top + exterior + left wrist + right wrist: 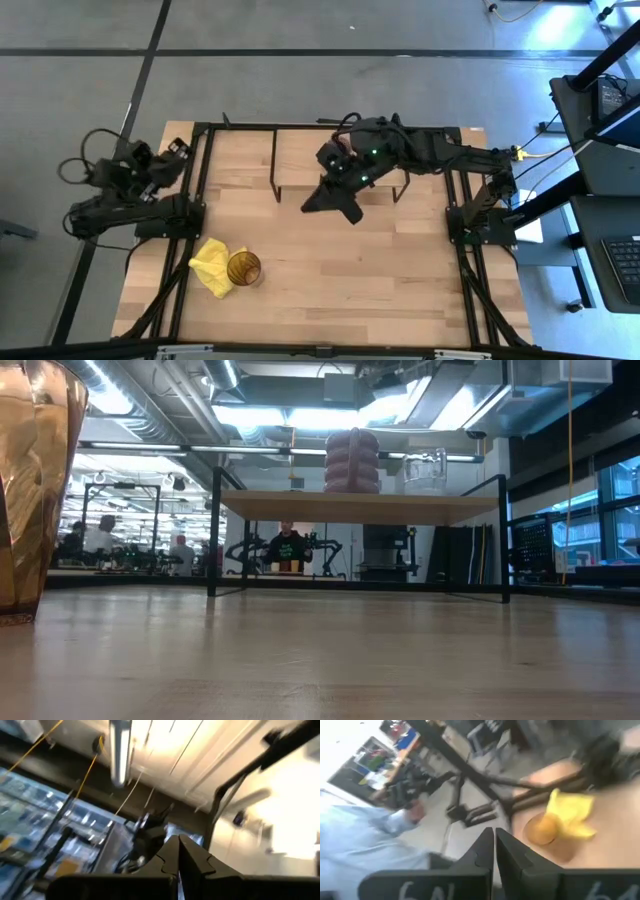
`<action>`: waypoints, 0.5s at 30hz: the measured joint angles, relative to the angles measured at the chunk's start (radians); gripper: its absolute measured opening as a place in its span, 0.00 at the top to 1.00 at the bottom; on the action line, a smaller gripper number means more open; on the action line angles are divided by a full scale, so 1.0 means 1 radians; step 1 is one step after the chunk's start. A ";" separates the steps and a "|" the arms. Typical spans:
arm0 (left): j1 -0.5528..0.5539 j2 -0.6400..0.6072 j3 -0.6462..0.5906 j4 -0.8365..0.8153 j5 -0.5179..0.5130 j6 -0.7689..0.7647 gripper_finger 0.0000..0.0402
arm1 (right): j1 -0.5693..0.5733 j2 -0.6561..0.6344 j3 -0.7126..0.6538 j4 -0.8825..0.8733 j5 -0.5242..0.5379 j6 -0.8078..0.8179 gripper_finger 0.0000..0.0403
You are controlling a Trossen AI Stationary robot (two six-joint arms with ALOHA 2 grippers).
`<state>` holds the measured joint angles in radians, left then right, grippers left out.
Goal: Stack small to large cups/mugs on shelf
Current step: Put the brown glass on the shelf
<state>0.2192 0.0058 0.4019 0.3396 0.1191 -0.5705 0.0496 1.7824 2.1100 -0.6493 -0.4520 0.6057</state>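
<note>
Shelf (pixel 360 507), centre frame: purple mug (pixel 352 460) and clear glass cup (pixel 425 470) placed. Amber tumbler (pixel 243 268), lower left beside yellow cloth (pixel 210 265): outstanding. Right gripper (pixel 494 845): fingers closed, empty, over shelf front. Left gripper (pixel 178 862): closed, moving upper left.

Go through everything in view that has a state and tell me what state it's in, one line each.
Purple mug: upright on the shelf.
Clear cup: upright on the shelf, beside the mug.
Amber tumbler: upright on the table, against the yellow cloth.
Yellow cloth: crumpled.
Right gripper: shut, empty, over the shelf.
Left gripper: shut, moving at the table's left edge.
</note>
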 joint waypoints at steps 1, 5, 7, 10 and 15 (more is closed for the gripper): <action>0.000 0.001 0.035 -0.066 0.000 0.021 1.00 | 0.002 0.001 0.000 0.013 -0.026 0.020 0.95; 0.001 0.000 0.130 -0.222 -0.022 0.079 1.00 | 0.037 -0.037 -0.001 0.056 -0.238 -0.151 0.95; 0.001 0.001 0.142 -0.237 -0.023 0.083 1.00 | 0.048 -0.085 0.001 -0.027 -0.222 -0.194 0.95; 0.001 0.000 0.145 -0.234 -0.021 0.084 1.00 | 0.066 -0.139 0.004 -0.241 0.028 -0.282 0.95; 0.001 0.000 0.144 -0.260 -0.003 0.071 1.00 | 0.120 -0.195 -0.124 -0.159 0.088 -0.421 0.94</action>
<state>0.2199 0.0063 0.5461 0.0799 0.1165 -0.4990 0.1694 1.5873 1.9857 -0.8081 -0.3637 0.1844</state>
